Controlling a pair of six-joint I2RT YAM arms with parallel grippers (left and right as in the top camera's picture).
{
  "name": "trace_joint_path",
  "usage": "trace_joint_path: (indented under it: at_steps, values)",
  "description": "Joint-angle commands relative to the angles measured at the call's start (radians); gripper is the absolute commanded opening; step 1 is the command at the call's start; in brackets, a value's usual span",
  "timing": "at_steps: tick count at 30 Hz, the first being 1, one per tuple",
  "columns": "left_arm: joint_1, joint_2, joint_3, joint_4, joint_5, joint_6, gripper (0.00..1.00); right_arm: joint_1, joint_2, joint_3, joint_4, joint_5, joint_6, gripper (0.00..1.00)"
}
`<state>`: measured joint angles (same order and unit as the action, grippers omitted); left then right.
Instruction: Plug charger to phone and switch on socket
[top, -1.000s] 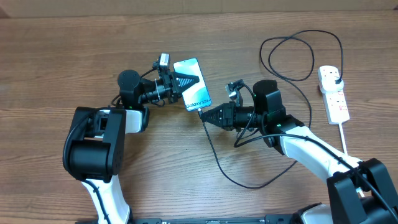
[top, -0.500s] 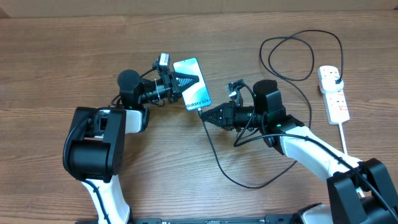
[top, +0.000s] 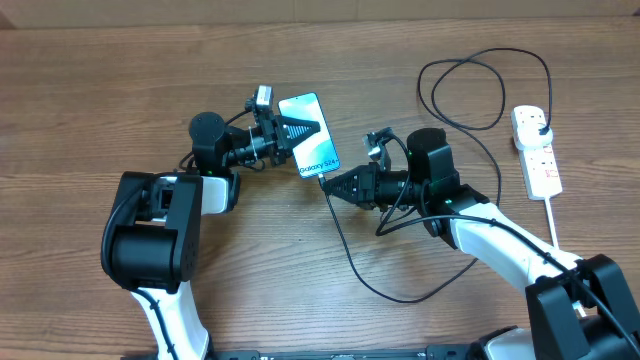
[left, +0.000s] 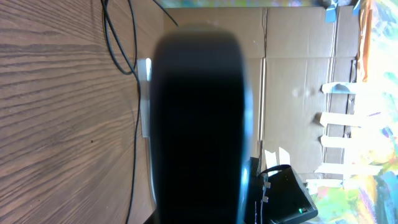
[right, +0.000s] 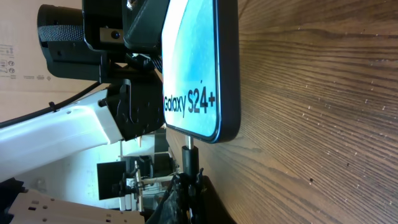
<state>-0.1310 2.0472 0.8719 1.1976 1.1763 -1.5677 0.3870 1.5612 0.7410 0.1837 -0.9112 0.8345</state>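
The phone (left: 199, 118) is a dark blur; the socket (left: 144, 93) sits partly hidden behind it.

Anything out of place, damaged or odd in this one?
Nothing is broken or spilled. The left gripper holds the phone, and the right gripper has the charger tip at the phone's bottom edge. One oddity: the phone's dark, blurred body blocks most of the left wrist view.

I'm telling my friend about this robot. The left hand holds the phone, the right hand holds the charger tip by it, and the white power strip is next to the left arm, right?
Almost. The overhead view shows the white power strip on the right arm's side, not next to the left arm. The left hand does hold the phone, the right hand the charger tip.
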Motion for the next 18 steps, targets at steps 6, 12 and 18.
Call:
trace_joint_path:
  at_steps: [6, 12, 18]
  values:
    - [-0.006, -0.005, -0.001, 0.011, 0.047, 0.027, 0.04, -0.012, -0.013, 0.004, 0.014, 0.047, 0.008, 0.04]
    - [-0.006, -0.005, -0.001, 0.011, 0.047, 0.027, 0.04, -0.018, -0.013, 0.004, 0.014, 0.047, 0.008, 0.04]
    - [-0.006, -0.005, -0.001, 0.011, 0.047, 0.027, 0.04, -0.018, -0.013, 0.004, 0.014, 0.046, 0.012, 0.04]
